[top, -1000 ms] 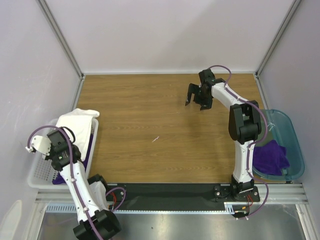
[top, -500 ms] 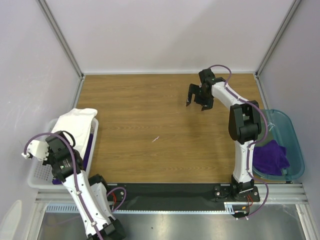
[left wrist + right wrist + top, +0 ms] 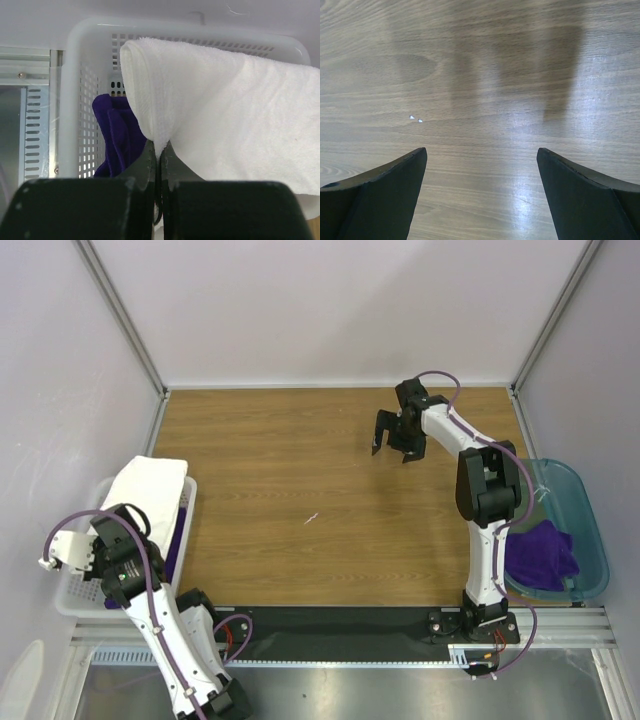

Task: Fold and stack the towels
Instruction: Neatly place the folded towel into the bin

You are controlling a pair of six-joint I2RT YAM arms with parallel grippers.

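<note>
A large white towel (image 3: 150, 483) lies draped over the far end of the white perforated basket (image 3: 72, 602) at the table's left edge. My left gripper (image 3: 124, 525) is shut on it. In the left wrist view the jaws (image 3: 159, 148) pinch a fold of the white towel (image 3: 235, 105), pressed together. A deep-purple towel (image 3: 117, 135) lies in the basket (image 3: 70, 100) under the white one, and shows beside my arm (image 3: 173, 550). Another purple towel (image 3: 541, 554) sits in the teal bin. My right gripper (image 3: 392, 443) hangs open over bare wood at the far right (image 3: 482, 165), holding nothing.
The teal bin (image 3: 592, 530) stands off the table's right edge beside the right arm. Grey walls and metal posts close in the wooden table (image 3: 300, 470) on three sides. A small white speck (image 3: 312, 518) lies mid-table.
My left arm has drawn back toward the near left with the white towel. The towel has slid left and now lies flatter over the basket. The right arm has barely moved.
</note>
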